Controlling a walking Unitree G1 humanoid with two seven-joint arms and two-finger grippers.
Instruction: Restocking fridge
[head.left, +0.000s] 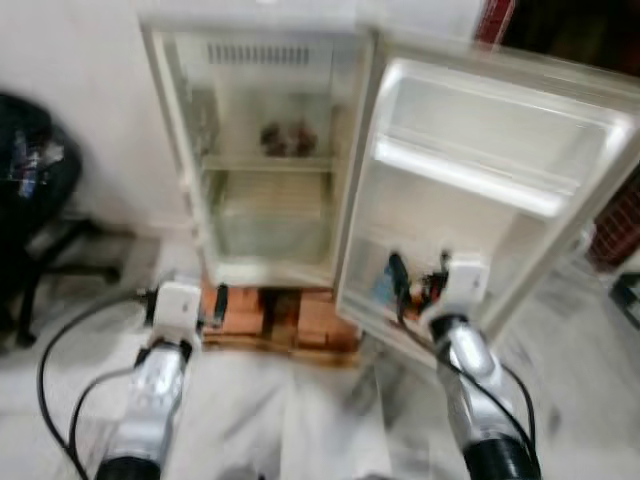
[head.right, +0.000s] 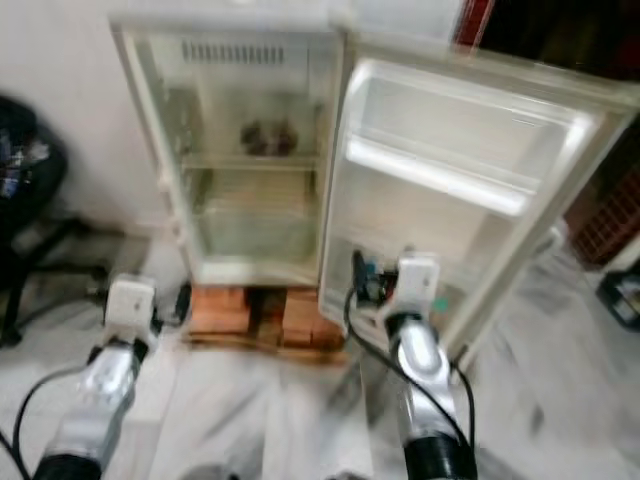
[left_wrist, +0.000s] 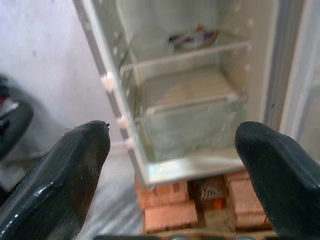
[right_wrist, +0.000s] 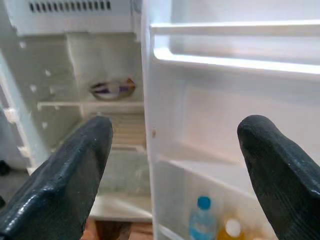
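A small white fridge (head.left: 170, 130) stands open before me, its door (head.left: 480, 130) swung out to the right. On its upper shelf lies a dark packet (head.left: 288, 138), also seen from the wrists (left_wrist: 192, 38) (right_wrist: 112, 89). A blue-capped bottle (right_wrist: 201, 220) and a white-capped orange one (right_wrist: 231, 230) stand in the door's bottom rack. My left gripper (head.left: 184, 297) is held low, in front of the fridge's left side, open and empty (left_wrist: 172, 165). My right gripper (head.left: 420, 280) is open and empty (right_wrist: 175, 165) just before the door's lower rack.
The fridge rests on red bricks (head.left: 280, 320) on a pale marble floor. A glass crisper drawer (left_wrist: 190, 130) fills its lower part. A black chair (head.left: 30, 180) stands at the left by the wall. A black cable (head.left: 60, 350) loops along my left arm.
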